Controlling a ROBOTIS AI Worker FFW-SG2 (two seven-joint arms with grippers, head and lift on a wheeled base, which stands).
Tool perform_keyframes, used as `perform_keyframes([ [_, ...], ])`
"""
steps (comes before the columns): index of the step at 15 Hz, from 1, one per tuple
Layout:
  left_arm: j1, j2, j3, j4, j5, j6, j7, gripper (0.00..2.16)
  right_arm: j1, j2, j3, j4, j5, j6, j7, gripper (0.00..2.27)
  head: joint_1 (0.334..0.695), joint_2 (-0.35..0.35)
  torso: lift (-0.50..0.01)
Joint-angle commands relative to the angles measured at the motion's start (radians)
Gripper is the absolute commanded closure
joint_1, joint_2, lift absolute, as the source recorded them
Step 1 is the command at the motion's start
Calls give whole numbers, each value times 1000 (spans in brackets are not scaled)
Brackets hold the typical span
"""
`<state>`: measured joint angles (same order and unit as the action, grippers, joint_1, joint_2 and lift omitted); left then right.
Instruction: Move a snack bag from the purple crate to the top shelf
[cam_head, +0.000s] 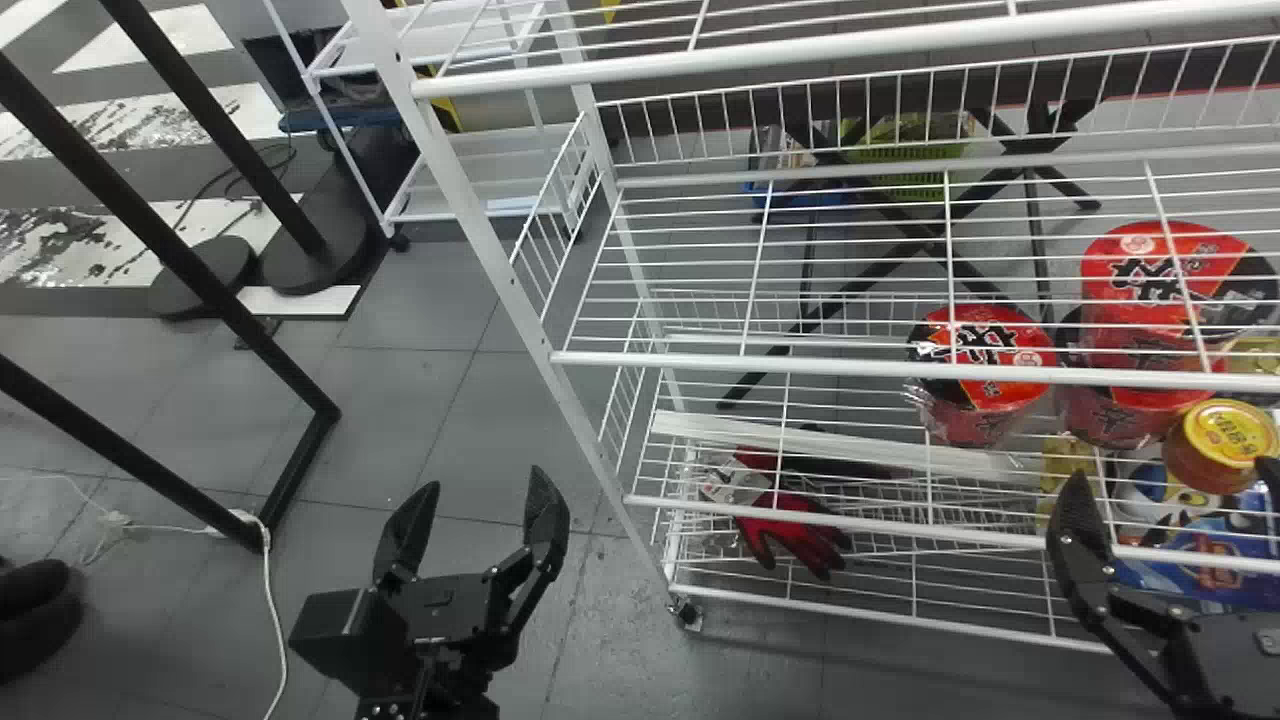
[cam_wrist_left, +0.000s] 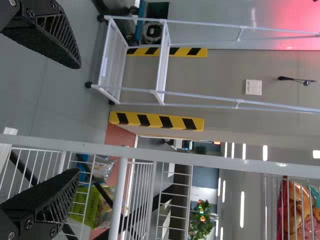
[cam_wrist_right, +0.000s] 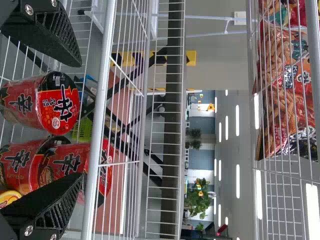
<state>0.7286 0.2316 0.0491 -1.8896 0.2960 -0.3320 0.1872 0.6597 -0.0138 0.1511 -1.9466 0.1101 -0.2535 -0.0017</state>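
Right wrist view: snack bag (cam_wrist_right: 282, 95), orange-brown, up on the upper shelf (cam_wrist_right: 250, 60), seen through white wires. Another bag (cam_wrist_right: 275, 11) right beside it, red and multicolored. I can't tell which one is the task's bag.

Right gripper (cam_head: 1172, 475): at the head view's right edge, in front of the rack, fingers spread wide. Its wrist view also has the fingers well apart, noodle cups beyond them and lower than the bags.

Left gripper (cam_head: 484, 485): off the rack's left end, over gray floor, pointing forward, also wide. Its wrist view has a white upright of the rack ahead, plus orange and red packs (cam_wrist_left: 300, 210) high up behind wire.

Rack (cam_head: 900, 372): white wire, several levels. Head view right: single red noodle cup (cam_head: 985, 370), stacked red noodle cups (cam_head: 1150, 300) just right of it. Yellow-lidded tub (cam_head: 1225, 440) near the right gripper, blue pack (cam_head: 1190, 540) below it. Red glove (cam_head: 800, 530) low in the rack, toward its left end.

Farther out: green basket (cam_head: 905, 152) behind the rack, black metal frame (cam_head: 250, 370) on the left, white cable (cam_head: 272, 600) on the floor beside it. Decorated plant (cam_wrist_right: 200, 197) in the background.
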Motion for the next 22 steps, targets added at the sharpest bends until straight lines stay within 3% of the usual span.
perform_keyframes([
  [1,2,0,0,-2,-2,0,0,66,1,0,4,0,-1,-5,-1,12,695,306,-384],
  [6,5,0,0,-2,-11,3,2,66,1,-3,8,5,-3,-11,-7,12,695,309,-403],
  [9,5,-1,0,1,-12,0,3,66,5,-9,31,6,10,7,-50,9,695,312,-415],
  [22,2,-1,0,9,-12,0,3,66,3,-11,30,18,-6,-57,-52,22,695,319,-453],
])
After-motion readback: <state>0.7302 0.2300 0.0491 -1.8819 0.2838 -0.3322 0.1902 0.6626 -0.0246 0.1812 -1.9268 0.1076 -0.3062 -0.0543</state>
